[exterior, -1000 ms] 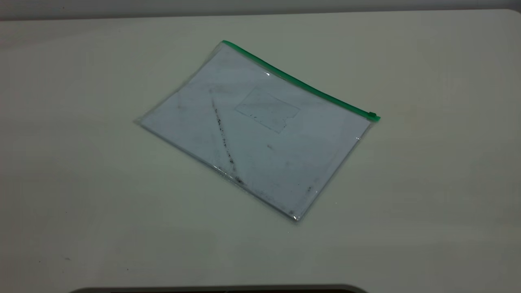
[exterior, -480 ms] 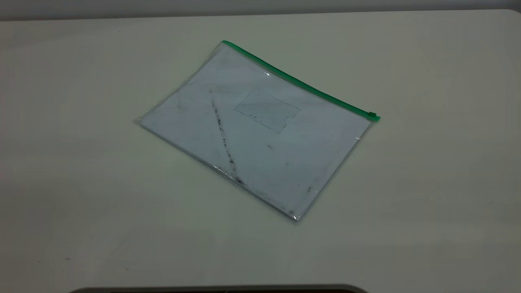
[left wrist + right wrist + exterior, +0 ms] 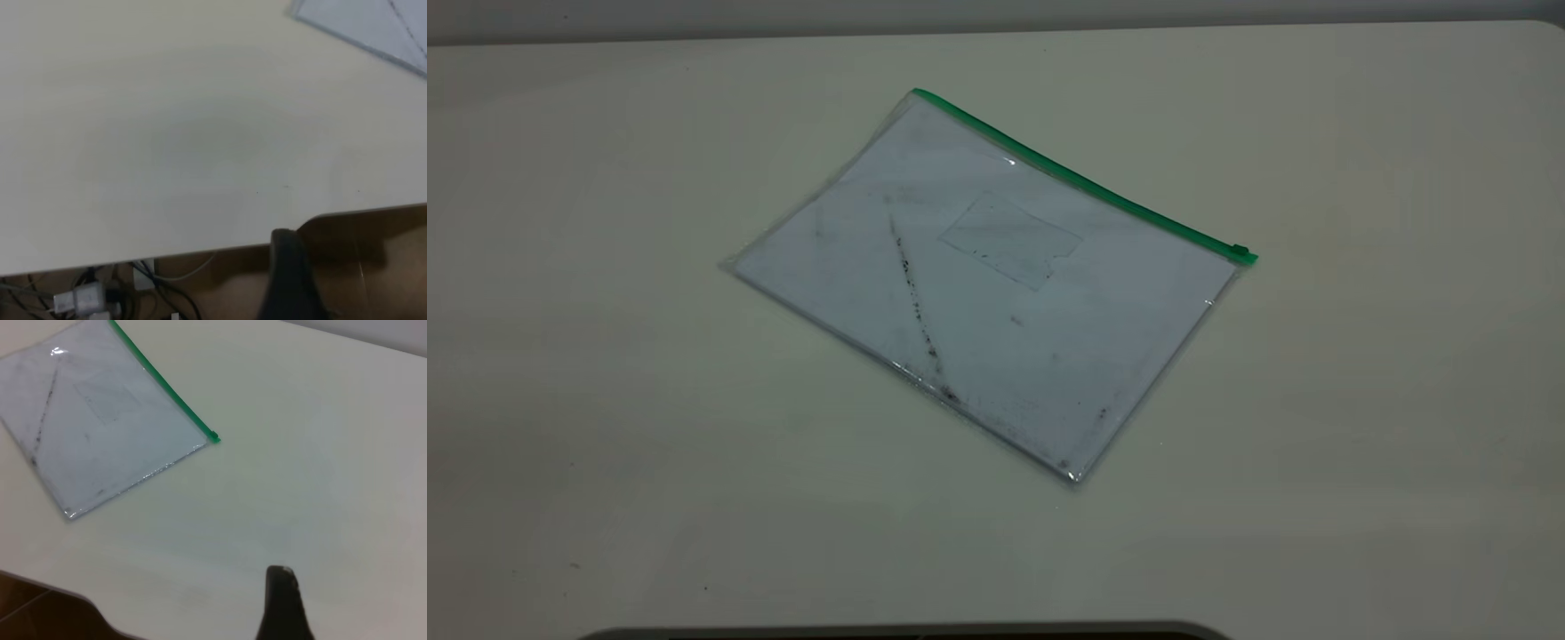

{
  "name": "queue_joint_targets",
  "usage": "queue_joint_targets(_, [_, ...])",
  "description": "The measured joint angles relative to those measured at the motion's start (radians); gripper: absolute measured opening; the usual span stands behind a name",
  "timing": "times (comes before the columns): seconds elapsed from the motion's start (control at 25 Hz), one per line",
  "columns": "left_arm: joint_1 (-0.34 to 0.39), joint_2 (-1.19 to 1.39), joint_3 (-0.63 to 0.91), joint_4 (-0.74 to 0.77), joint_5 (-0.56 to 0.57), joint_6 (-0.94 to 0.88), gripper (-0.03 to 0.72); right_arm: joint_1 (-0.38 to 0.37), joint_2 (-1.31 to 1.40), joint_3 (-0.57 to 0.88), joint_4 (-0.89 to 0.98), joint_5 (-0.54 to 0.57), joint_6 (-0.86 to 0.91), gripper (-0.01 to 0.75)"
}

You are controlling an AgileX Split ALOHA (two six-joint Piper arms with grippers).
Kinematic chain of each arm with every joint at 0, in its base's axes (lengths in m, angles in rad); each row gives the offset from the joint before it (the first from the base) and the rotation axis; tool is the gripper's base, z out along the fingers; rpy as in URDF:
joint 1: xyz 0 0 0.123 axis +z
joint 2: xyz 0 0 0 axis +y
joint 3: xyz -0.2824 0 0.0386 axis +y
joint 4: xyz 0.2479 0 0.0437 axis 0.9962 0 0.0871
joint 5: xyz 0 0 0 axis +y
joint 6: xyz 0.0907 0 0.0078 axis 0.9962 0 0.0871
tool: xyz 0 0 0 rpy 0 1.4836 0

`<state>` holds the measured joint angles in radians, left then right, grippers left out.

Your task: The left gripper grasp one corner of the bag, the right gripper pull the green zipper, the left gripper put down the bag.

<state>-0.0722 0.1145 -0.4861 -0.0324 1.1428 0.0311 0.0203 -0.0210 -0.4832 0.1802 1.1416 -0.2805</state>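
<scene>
The bag [image 3: 987, 284] lies flat on the white table [image 3: 605, 400], a clear pouch with white paper inside, a dark diagonal streak and a small card pocket. The green zipper [image 3: 1085, 182] runs along its far long edge, with the slider tab [image 3: 1240, 251] at the right end. The corner of the bag [image 3: 916, 93] with the green strip end is at the far left. No arm appears in the exterior view. The left gripper [image 3: 287, 243] shows only as a dark tip by the table's near edge, far from the bag [image 3: 373, 27]. The right gripper [image 3: 280, 577] hovers over bare table, well away from the zipper [image 3: 167, 390] and tab [image 3: 213, 437].
Cables [image 3: 87, 297] and brown floor [image 3: 387, 280] show below the table's near edge. A rounded cutout in the table's near edge shows at the front of the exterior view. Bare tabletop surrounds the bag on all sides.
</scene>
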Motion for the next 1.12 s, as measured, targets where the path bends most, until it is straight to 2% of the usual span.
queue_joint_targets(0.52, [0.003,-0.011,0.000,0.000,-0.005,0.004,0.567,0.000,0.000,0.000,0.000,0.000,0.000,0.565])
queue_joint_targets(0.76, [0.079,-0.110,0.000,0.001,-0.005,0.009,0.567,0.000,0.000,0.000,0.000,0.000,0.000,0.565])
queue_joint_targets(1.12, [0.086,-0.133,0.000,-0.001,-0.005,0.010,0.567,0.000,0.000,0.000,0.000,0.000,0.000,0.565])
